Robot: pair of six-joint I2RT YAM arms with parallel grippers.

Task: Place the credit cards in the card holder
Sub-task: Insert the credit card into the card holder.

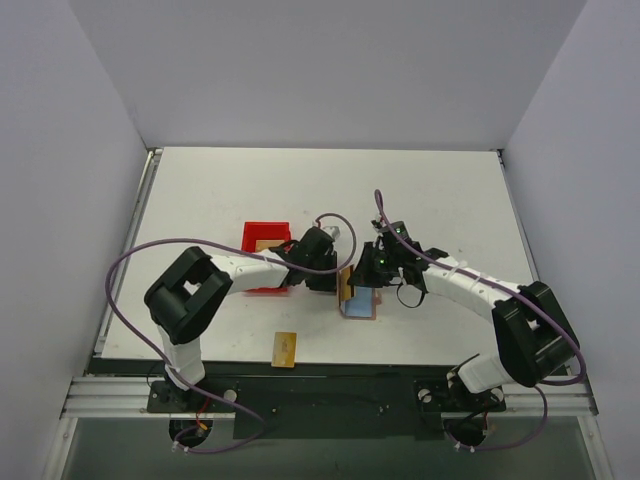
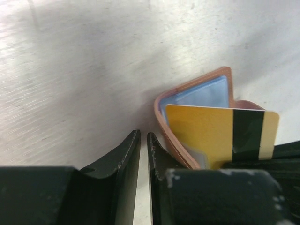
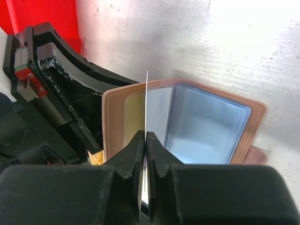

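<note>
Insertion work at mid-table: the right gripper [image 3: 146,137] is clenched on a gold credit card [image 2: 206,136], pinching it edge-on so the thin plastic can slide down between the leaves of the card holder [image 3: 206,122]. The brown wallet sits near the centre of the white table [image 1: 430,190], between the two arms. It is spread open with its pale blue pockets showing and its stitched leaf tilted up. The card's dark stripe faces the left wrist camera, and its leading edge stands within the open fold; whether it has entered a pocket cannot be told.

The left gripper [image 2: 144,137] sits just beside the raised leaf, on its outer side, fingers parted by a narrow slit with nothing between them. That position looks like a backstop, set to stop the wallet skidding or folding shut as the card pushes in. Whether finger and leather actually touch is not clear.

A second card [image 1: 285,348] lies flat near the table's front edge, well apart from the wallet. A third card [image 1: 268,244] appears to rest inside the red bin [image 1: 265,226] beside the left arm's wrist. Judged from this, the task is at an early stage, with at least two cards left to collect.
</note>
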